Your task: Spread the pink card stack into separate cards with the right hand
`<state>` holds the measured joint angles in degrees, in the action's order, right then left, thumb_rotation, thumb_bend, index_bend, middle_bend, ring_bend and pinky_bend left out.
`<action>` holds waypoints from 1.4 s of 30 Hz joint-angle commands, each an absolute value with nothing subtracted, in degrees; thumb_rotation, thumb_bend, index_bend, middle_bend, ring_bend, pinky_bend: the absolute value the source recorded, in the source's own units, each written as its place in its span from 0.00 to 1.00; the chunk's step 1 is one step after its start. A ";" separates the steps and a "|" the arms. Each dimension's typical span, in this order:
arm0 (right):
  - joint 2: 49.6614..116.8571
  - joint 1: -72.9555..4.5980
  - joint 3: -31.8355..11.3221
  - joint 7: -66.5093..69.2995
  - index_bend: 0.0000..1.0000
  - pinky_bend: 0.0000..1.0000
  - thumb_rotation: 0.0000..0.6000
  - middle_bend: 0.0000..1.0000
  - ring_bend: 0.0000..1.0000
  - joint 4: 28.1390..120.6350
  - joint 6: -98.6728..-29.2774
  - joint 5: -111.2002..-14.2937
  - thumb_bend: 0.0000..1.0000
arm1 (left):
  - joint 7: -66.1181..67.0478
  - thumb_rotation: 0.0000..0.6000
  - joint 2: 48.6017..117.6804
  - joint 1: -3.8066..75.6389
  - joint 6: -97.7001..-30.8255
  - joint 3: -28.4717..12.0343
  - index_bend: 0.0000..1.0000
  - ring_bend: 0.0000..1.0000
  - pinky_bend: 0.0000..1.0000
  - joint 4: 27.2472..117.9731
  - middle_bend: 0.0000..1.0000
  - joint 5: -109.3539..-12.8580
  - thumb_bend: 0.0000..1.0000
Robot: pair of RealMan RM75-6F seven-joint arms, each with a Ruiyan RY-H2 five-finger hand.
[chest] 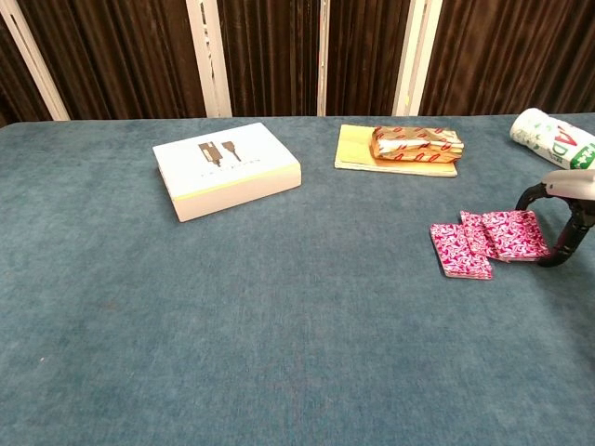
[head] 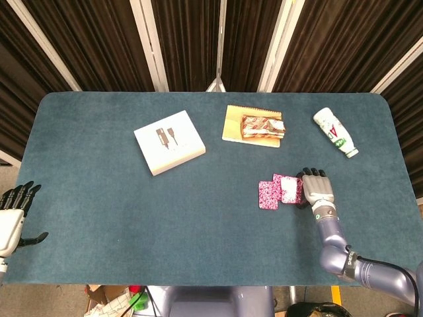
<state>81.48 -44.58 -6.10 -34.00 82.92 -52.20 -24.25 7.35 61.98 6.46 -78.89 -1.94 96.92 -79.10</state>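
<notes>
The pink patterned cards lie right of the table's middle in a short overlapping row. The thicker pile [head: 268,195] [chest: 459,251] is at the left, and two more cards [head: 289,189] [chest: 509,233] are slid off it to the right. My right hand [head: 316,187] [chest: 568,216] stands just right of the row, arched over the cloth. Its fingertips [chest: 556,259] come down at the edge of the rightmost card, and it holds nothing. My left hand [head: 13,212] hangs off the table's left edge, fingers spread and empty; the chest view does not show it.
A white box [head: 169,141] [chest: 226,170] lies at the back left. At the back middle, a wrapped packet [head: 263,125] [chest: 416,143] rests on a tan pad [head: 232,124]. A white bottle [head: 336,132] [chest: 555,137] lies on its side behind my right hand. Blue cloth [head: 165,224] covers the table.
</notes>
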 commanded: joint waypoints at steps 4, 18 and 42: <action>80.33 -44.92 -5.64 -35.25 0.00 0.00 1.00 0.00 0.00 84.50 -52.39 -22.92 0.24 | 7.34 1.00 61.82 6.45 -78.82 -1.96 0.00 0.00 0.00 97.01 0.00 -78.86 0.02; 79.24 -45.13 -5.78 -34.38 0.00 0.00 1.00 0.00 0.00 87.67 -52.39 -23.99 0.24 | 6.95 1.00 61.81 6.45 -79.00 -1.88 0.00 0.00 0.00 97.06 0.00 -79.29 0.02; 80.36 -48.64 -5.34 -36.59 0.04 0.00 1.00 0.00 0.00 85.85 -49.82 -17.42 0.24 | 6.64 1.00 61.59 6.67 -78.29 -2.02 0.00 0.00 0.00 97.25 0.00 -78.50 0.02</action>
<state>80.21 -48.56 -5.38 -36.66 86.12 -49.92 -17.58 6.64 61.59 6.67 -78.30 -2.02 97.25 -78.50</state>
